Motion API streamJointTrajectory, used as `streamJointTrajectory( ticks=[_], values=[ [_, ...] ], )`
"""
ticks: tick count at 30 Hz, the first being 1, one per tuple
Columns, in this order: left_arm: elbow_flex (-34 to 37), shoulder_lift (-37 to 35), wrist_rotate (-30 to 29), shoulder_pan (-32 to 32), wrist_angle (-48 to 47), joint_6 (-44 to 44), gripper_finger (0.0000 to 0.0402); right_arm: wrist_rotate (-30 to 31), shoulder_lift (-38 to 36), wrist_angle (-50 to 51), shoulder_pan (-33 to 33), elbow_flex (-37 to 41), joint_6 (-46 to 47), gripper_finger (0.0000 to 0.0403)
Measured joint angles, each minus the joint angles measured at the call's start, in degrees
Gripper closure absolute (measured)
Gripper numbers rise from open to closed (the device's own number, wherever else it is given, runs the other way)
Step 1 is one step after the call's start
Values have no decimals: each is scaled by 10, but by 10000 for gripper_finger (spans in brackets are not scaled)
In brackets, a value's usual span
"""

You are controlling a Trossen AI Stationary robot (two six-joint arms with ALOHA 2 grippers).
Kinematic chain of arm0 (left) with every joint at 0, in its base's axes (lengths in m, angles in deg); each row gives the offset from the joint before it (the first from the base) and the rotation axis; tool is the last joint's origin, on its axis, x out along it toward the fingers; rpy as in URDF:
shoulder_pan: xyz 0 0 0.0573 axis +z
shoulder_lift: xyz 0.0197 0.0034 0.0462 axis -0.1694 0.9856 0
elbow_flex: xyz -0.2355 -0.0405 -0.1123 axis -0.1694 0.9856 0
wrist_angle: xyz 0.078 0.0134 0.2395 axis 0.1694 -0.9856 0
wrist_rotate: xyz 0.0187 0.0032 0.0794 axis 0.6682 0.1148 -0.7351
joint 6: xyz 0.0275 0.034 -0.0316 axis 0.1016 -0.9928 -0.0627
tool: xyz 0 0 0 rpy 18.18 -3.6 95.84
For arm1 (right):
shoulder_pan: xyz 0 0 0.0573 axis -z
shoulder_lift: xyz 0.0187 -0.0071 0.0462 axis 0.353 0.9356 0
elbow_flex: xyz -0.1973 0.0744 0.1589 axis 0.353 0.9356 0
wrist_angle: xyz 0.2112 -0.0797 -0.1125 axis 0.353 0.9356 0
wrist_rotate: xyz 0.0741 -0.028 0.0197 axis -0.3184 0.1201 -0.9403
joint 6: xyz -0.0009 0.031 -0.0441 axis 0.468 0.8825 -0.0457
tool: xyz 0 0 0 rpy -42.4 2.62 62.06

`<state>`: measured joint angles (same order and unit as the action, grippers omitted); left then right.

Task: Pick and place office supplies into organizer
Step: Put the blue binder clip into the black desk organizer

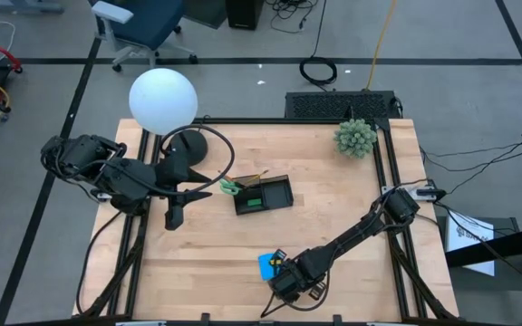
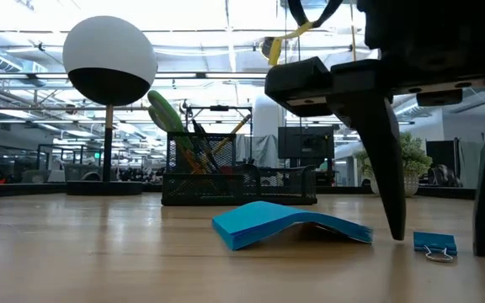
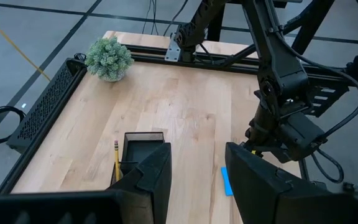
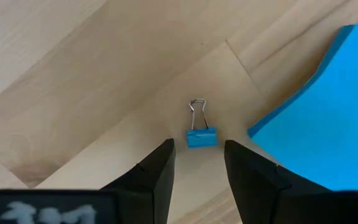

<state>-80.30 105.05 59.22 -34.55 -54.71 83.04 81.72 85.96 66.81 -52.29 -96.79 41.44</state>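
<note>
A small blue binder clip (image 4: 201,137) lies flat on the wooden table near its front edge, its wire handles pointing away from my right gripper. My right gripper (image 4: 197,146) points down over the clip (image 2: 434,244), open, with one fingertip on each side and neither touching it. A blue note pad (image 2: 285,223) lies beside the clip, curled up at one side. The black organizer (image 1: 263,195) stands at the table's middle and holds green-handled scissors (image 1: 229,186) and a pencil (image 3: 115,158). My left gripper (image 3: 197,155) hangs open, high over the table's left part.
A lamp with a white ball shade (image 1: 162,99) and a round black base stands at the far left. A fuzzy green plant ball (image 1: 355,138) sits at the far right corner. Bare wood lies between the organizer and the note pad (image 1: 268,263).
</note>
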Motion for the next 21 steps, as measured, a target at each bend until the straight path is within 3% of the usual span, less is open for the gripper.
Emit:
streamJointTrajectory(
  ticks=[21],
  values=[
    [0, 0, 0, 0, 0, 0, 256, -21, 0, -33, -1, 6, -1, 269]
  ],
)
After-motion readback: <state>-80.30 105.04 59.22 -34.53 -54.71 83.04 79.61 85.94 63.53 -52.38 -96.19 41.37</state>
